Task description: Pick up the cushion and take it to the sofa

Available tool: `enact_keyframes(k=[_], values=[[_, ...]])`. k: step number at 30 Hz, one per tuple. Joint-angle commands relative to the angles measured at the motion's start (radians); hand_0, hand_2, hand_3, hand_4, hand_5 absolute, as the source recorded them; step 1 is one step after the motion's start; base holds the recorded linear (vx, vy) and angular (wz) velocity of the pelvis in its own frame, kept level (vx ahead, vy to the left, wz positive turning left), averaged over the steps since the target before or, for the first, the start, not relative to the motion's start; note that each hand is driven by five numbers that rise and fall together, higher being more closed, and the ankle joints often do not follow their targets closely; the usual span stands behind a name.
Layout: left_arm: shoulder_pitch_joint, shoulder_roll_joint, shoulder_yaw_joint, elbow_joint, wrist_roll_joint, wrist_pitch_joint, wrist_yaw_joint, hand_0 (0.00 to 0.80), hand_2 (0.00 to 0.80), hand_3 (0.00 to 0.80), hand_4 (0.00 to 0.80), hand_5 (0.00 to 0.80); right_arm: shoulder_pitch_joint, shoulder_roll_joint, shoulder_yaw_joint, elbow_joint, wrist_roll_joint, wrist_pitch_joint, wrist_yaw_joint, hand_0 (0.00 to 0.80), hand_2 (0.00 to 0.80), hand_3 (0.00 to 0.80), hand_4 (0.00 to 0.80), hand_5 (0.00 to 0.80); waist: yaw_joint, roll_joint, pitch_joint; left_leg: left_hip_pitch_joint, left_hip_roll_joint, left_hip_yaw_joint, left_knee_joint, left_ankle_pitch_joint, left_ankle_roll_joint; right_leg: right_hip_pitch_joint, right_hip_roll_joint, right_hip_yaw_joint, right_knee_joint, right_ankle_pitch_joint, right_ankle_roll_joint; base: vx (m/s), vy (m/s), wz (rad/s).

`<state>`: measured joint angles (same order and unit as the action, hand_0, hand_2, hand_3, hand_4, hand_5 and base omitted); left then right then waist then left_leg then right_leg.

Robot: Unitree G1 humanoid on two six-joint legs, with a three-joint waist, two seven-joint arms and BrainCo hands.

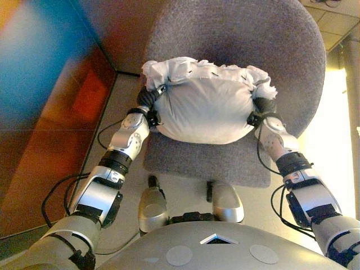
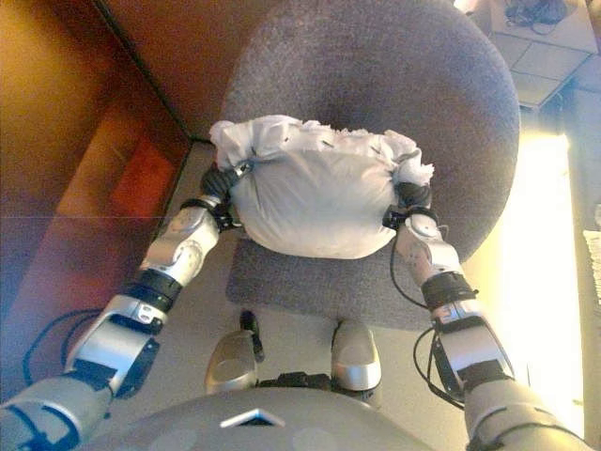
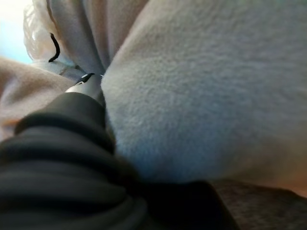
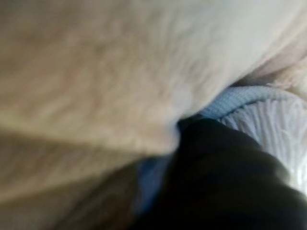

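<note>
The white cushion [image 1: 205,107] sits in the middle of my head view, squeezed between my two hands over the seat of the grey sofa chair [image 1: 264,39], whose rounded back fills the upper part of the frame. My left hand [image 1: 147,99] presses into the cushion's left end, my right hand [image 1: 264,105] into its right end; only the dark ribbed covers and a silver left fingertip show there, with the ruffled trim of the cushion bunched over them. The rest of my fingers are buried in or behind the fabric on both sides, so I cannot tell whether they are curled round it or lying flat. In my left wrist view one silver finger [image 3: 81,85] with a dark tip peeks out beside the cover, hard against the soft cloth. My right wrist view shows only cover and cloth.
</note>
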<state>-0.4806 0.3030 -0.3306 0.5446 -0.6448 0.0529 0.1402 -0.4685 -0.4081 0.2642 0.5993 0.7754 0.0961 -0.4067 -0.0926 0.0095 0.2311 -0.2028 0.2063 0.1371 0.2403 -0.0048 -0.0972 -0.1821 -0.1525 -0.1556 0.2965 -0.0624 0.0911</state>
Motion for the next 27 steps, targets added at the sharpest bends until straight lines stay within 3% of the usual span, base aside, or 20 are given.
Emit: enact_keyframes(k=[1,4,8,16,22,25,26,27], values=[[-0.1,0.02,0.003,-0.075,-0.044,-0.077,-0.001,0.8,0.8,0.8,0.8,0.8,-0.166,0.029,-0.042,-0.048,-0.02,-0.08,-0.003,0.8,0.8,0.8,0.8,0.8,0.036,-0.047,0.009,0.001,0.018,0.023,0.118,-0.08,-0.04,-0.031,-0.092,0.064,-0.081,0.125,0.112,-0.166,-0.038,0.01],[-0.13,0.018,0.001,-0.079,-0.062,-0.074,0.009,0.8,0.8,0.8,0.8,0.8,-0.228,0.005,-0.044,-0.02,-0.032,-0.067,0.004,0.8,0.8,0.8,0.8,0.8,0.039,-0.044,0.038,-0.032,0.028,0.023,0.118,-0.066,-0.048,-0.063,-0.096,0.049,-0.066,0.123,0.112,-0.119,-0.022,0.11],[-0.152,0.016,-0.013,-0.09,-0.122,-0.032,0.019,0.8,0.8,0.8,0.8,0.8,-0.307,-0.052,-0.041,0.061,-0.004,-0.034,0.029,0.8,0.8,0.8,0.8,0.8,0.053,-0.065,0.059,-0.075,0.054,0.011,0.152,-0.064,-0.064,-0.08,-0.092,0.04,-0.048,0.115,0.112,0.003,-0.112,0.15],[-0.183,-0.033,-0.05,-0.133,-0.233,0.004,0.111,0.8,0.8,0.8,0.8,0.8,-0.491,-0.113,-0.029,0.303,0.035,-0.031,0.063,0.8,0.8,0.8,0.8,0.8,0.107,-0.091,0.105,-0.16,0.066,-0.061,0.189,-0.052,-0.082,-0.093,-0.079,0.014,-0.036,0.104,0.103,0.008,-0.092,0.13],[-0.162,-0.049,-0.126,-0.215,-0.102,-0.009,0.163,0.8,0.8,0.8,0.8,0.8,-0.569,-0.14,-0.005,0.392,-0.015,-0.056,0.051,0.8,0.8,0.8,0.8,0.8,0.149,-0.1,0.108,-0.157,0.056,-0.098,0.132,-0.014,-0.088,-0.042,-0.058,-0.003,-0.089,0.104,0.101,0.084,-0.067,0.16],[-0.168,-0.04,-0.142,-0.233,-0.083,-0.023,0.172,0.8,0.8,0.8,0.8,0.8,-0.605,-0.162,0.027,0.405,-0.051,-0.027,0.047,0.8,0.8,0.8,0.8,0.8,0.16,-0.104,0.105,-0.156,0.053,-0.113,0.107,0.004,-0.092,-0.031,-0.05,-0.006,-0.099,0.098,0.098,0.064,-0.023,0.16],[-0.169,-0.035,-0.144,-0.238,-0.094,-0.018,0.162,0.8,0.8,0.8,0.8,0.8,-0.613,-0.166,0.033,0.416,-0.065,-0.008,0.036,0.518,0.518,0.518,0.518,0.518,0.163,-0.105,0.102,-0.154,0.053,-0.116,0.101,0.008,-0.094,-0.027,-0.05,-0.01,-0.101,0.096,0.098,0.068,-0.008,0.15],[-0.17,-0.031,-0.144,-0.241,-0.102,-0.015,0.156,0.8,0.8,0.8,0.8,0.8,-0.619,-0.169,0.036,0.425,-0.073,0.007,0.037,0.311,0.311,0.311,0.311,0.311,0.166,-0.105,0.101,-0.152,0.053,-0.118,0.097,0.01,-0.095,-0.023,-0.049,-0.013,-0.103,0.095,0.098,0.1,-0.003,0.15]])
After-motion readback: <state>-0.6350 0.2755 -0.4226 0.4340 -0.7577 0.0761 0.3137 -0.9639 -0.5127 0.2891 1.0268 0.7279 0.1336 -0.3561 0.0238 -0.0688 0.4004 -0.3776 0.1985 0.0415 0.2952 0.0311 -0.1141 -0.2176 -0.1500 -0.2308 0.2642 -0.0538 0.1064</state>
